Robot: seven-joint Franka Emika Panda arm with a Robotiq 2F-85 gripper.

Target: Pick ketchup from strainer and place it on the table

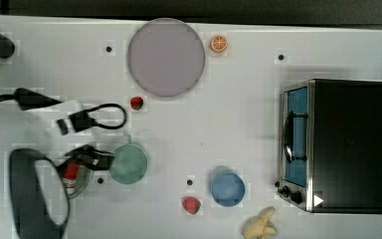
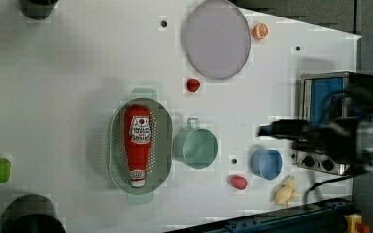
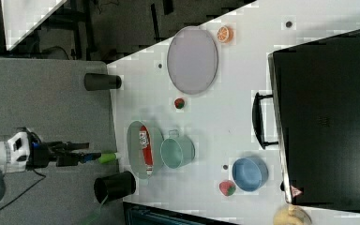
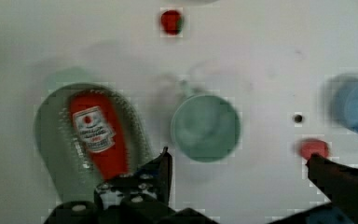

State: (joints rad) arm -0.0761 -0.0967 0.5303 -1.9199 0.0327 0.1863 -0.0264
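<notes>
The ketchup (image 2: pixel 137 143), a slim red bottle with a white cap and a white-and-red label, lies flat inside the pale green oval strainer (image 2: pixel 117 145) on the white table (image 2: pixel 68 87). The wrist view has the ketchup (image 4: pixel 95 135) in the strainer (image 4: pixel 56 135) just beyond one black finger (image 4: pixel 162 169). My gripper (image 4: pixel 240 170) hangs open above the table with nothing between its fingers. From the top view the gripper (image 1: pixel 93 155) partly covers the strainer (image 1: pixel 83 183) and the ketchup (image 1: pixel 71 177).
A round green cup (image 2: pixel 195 147) stands right beside the strainer, with a blue cup (image 2: pixel 266 163) farther off. Two strawberries (image 2: pixel 193 85) (image 2: pixel 238 182), a grey-lilac plate (image 2: pixel 217 39), an orange slice (image 2: pixel 259 31), a banana (image 2: pixel 285 190) and a toaster oven (image 1: pixel 338 144) share the table.
</notes>
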